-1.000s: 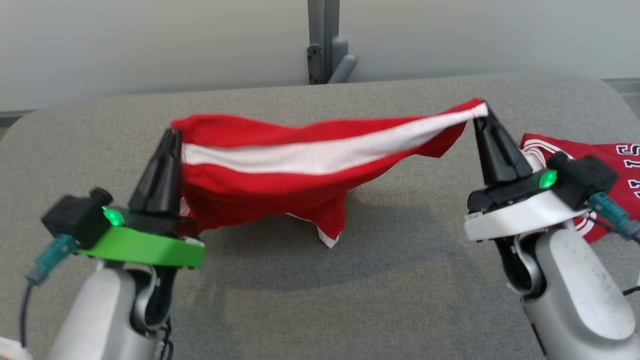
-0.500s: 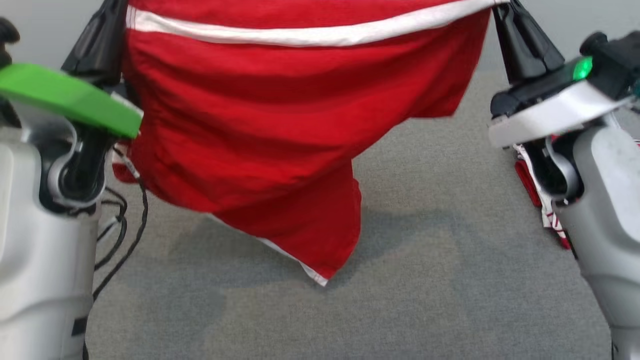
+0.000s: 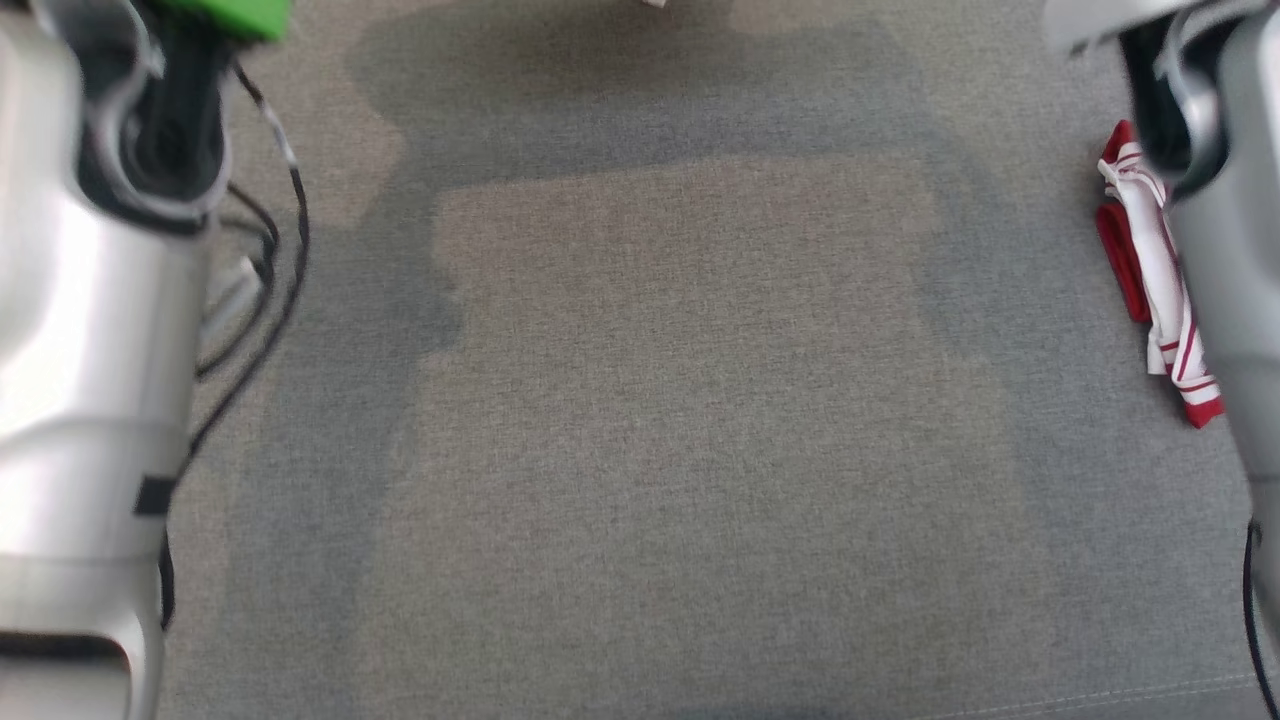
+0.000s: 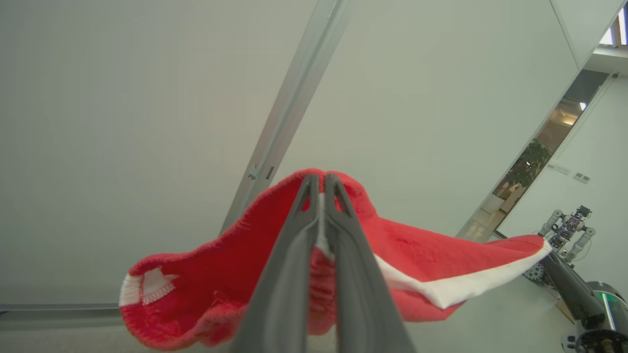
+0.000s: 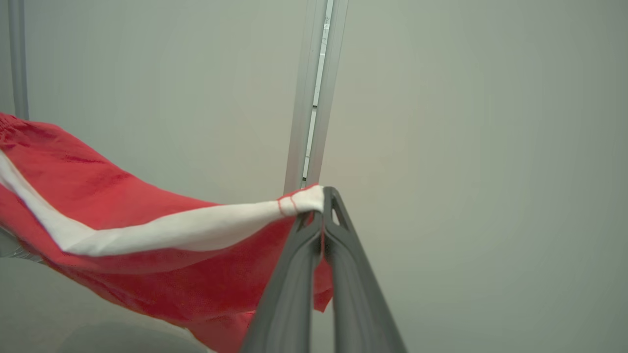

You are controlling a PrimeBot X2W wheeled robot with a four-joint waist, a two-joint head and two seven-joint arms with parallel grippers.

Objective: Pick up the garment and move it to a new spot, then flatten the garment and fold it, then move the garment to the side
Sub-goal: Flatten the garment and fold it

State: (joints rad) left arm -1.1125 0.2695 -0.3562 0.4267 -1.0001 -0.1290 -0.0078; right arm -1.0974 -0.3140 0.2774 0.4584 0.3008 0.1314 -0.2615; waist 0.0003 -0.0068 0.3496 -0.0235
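The garment (image 4: 422,255) is red cloth with a broad white stripe, held up in the air and stretched between both arms. In the left wrist view my left gripper (image 4: 321,179) is shut on one bunched red corner. In the right wrist view my right gripper (image 5: 326,193) is shut on the white stripe's end, and the garment (image 5: 98,196) sags away to the left. A dark finger (image 4: 564,282) of the right gripper shows at the garment's far end. In the head view just the garment's lowest tip (image 3: 655,3) pokes in at the top edge.
The grey fabric-covered table (image 3: 680,400) lies below, with the lifted cloth's shadow across it. A second red and white garment (image 3: 1150,270) lies crumpled at the right, beside my right forearm (image 3: 1230,250). My left forearm (image 3: 80,350) and its cables stand at the left.
Both grippers have moved mostly level with the garment stretched between them, keeping it off the table. The head view has shifted down, so grippers and cloth have left its top edge.
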